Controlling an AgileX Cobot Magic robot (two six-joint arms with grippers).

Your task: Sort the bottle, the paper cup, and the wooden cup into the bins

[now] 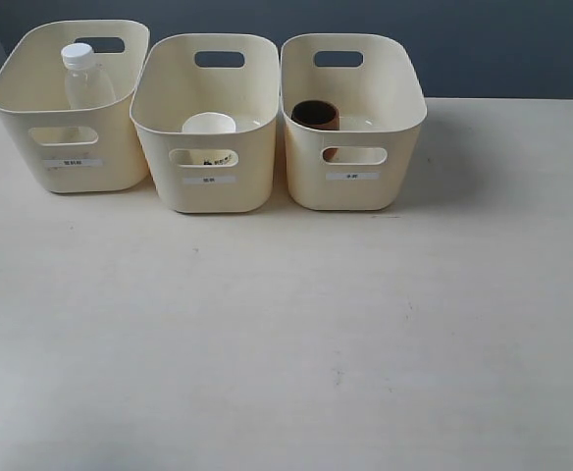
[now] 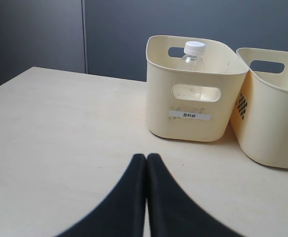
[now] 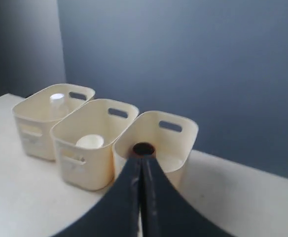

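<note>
Bottle (image 1: pixel 85 78), paper cup (image 1: pixel 209 125) and wooden cup (image 1: pixel 315 115) each stand upright in a separate one of the three cream bins (image 1: pixel 237 191) lined up along the back of the worktop (image 1: pixel 286 334) — the bottle in the left bin, the paper cup in the middle, the wooden cup in the right. Both arms hang back from the row. The left fingers (image 2: pixel 140 168) are pressed shut on nothing and face the bottle's bin, which lies ahead and a little to one side. The right fingers (image 3: pixel 136 170), likewise shut and empty, point straight at the wooden cup from above rim height. By the look of it the sorting is finished — no further reach seems called for.
</note>
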